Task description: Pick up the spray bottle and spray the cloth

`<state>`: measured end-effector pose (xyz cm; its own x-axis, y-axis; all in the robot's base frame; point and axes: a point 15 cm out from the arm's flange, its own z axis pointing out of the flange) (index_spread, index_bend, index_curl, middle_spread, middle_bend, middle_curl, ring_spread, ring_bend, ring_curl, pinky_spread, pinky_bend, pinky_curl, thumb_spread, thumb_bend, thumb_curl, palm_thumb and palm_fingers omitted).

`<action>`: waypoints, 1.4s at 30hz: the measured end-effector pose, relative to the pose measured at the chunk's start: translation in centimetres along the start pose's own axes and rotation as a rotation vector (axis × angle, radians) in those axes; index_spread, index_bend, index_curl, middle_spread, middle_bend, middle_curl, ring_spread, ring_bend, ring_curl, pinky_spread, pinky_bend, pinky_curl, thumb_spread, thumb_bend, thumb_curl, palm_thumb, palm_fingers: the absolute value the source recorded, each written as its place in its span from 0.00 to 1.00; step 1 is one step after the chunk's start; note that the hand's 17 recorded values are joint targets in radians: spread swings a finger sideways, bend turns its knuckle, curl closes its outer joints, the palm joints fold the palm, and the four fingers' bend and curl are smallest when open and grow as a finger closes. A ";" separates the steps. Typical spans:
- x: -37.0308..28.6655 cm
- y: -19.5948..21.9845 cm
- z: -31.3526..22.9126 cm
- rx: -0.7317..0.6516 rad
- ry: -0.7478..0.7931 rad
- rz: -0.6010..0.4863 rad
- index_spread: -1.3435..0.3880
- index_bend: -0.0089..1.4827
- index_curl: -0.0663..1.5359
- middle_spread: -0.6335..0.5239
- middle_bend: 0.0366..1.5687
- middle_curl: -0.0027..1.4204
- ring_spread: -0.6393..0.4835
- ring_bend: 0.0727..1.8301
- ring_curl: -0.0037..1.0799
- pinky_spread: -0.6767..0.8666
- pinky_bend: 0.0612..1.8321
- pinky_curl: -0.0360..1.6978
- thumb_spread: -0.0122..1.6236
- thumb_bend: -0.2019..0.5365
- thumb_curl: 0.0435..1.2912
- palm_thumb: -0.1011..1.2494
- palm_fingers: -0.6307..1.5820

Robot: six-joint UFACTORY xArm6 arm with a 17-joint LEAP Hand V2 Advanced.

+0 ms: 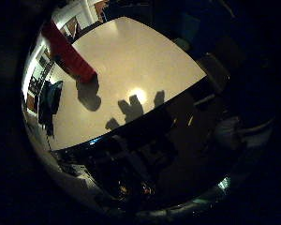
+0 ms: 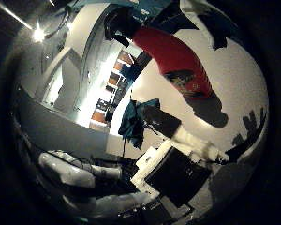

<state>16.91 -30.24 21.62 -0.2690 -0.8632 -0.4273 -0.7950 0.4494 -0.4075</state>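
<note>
The red bottle point(image 2: 175, 63) stands on the table point(image 1: 145, 61) with the teal cloth point(image 2: 133, 122) at the table's edge, so the reach comes first; the hand point(image 2: 178, 173) hovers near, its fingers' state unclear, and must close round the bottle.

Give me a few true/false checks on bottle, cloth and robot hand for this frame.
1. The red spray bottle stands on the white table. True.
2. The teal cloth is draped over the bottle. False: it lies apart from the bottle, at the table edge.
3. The robot hand is curled round the bottle. False: it is off the bottle and holds nothing.
4. The bottle casts a shadow on the table. True.
5. The bottle lies on its side. False: it stands on its base.
</note>
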 end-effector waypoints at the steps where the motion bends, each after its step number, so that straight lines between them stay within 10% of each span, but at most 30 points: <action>1: 0.0 -0.1 0.0 0.002 0.001 0.000 0.57 0.15 0.56 0.52 0.10 0.32 0.61 0.10 0.36 0.66 0.09 0.17 0.66 0.24 0.21 0.48 0.51; 42: 0.0 0.0 -0.2 -0.002 0.007 -0.008 0.57 0.15 0.56 0.53 0.10 0.32 0.61 0.10 0.36 0.66 0.09 0.17 0.67 0.24 0.22 0.48 0.51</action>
<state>16.82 -30.26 21.82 -0.2668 -0.8682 -0.4184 -0.7980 0.4425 -0.4092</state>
